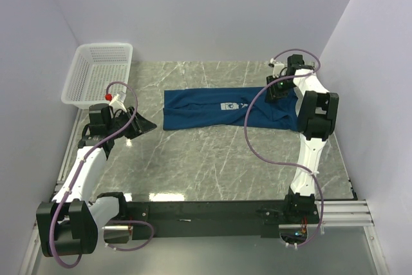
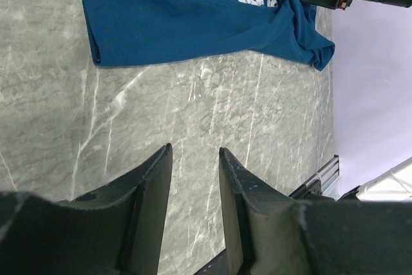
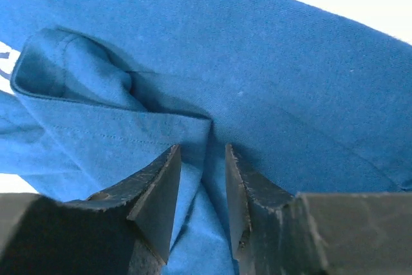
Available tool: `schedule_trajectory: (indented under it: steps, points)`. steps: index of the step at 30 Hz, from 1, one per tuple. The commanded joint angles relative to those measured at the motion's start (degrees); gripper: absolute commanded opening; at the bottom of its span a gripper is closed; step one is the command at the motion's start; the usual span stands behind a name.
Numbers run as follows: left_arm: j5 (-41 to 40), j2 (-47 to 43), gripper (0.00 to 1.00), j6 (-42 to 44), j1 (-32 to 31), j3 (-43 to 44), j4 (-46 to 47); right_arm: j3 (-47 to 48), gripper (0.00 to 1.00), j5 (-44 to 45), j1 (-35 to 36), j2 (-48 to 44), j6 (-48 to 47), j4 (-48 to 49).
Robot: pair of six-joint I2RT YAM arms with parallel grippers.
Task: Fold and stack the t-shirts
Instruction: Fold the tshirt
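1. We are seeing the shirt (image 1: pixel 225 109) lying flat on the tabletop (image 1: pixel 212 165), toward its far side.
2. We are keeping the right pincer (image 3: pixel 201 149) parted over a crease and the left pincer (image 2: pixel 195 151) parted over bare stone, both gripping nothing.
3. We are judging the cloth soft, light and floppy, so we are favouring hems or corners.

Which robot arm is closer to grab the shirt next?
Right. The right gripper is down on the t-shirt, fingers apart. The left gripper hangs over the table, away from the cloth.
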Motion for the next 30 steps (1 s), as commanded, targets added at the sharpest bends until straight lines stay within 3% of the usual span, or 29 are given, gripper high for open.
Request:
schedule_trajectory:
  steps: [1,9,14,16,17,18,22,30]
  points:
    - [1.1,-0.4,0.41,1.0,0.3,0.1,1.9,2.8,0.39,-2.6,-0.5,-0.5,0.6,-0.9]
    - [1.0,-0.1,0.41,1.0,0.4,0.1,1.9,3.3,0.12,-6.0,-1.5,-1.4,1.2,-1.1]
    - [1.0,-0.2,0.41,0.9,0.4,0.0,2.0,2.4,0.05,-6.3,-2.1,-2.9,1.7,0.2]
    - [1.0,-0.1,0.41,0.9,0.3,0.1,2.0,2.4,0.1,-5.8,-2.4,-3.3,2.1,0.2]
    - [1.2,-0.1,0.41,0.9,0.3,0.1,2.0,2.6,0.16,-5.8,-2.6,-3.2,2.3,0.2]
    - [1.2,-0.1,0.41,0.9,0.3,0.1,2.1,2.6,0.32,-6.3,-2.7,-3.1,2.6,-0.2]
    - [1.2,-0.1,0.41,0.9,0.3,0.1,2.0,1.8,0.5,-8.6,-3.1,-2.5,3.7,-0.6]
    - [1.2,-0.1,0.41,1.0,0.3,0.1,2.0,3.9,0.52,-12.5,-4.2,0.7,6.6,-2.5]
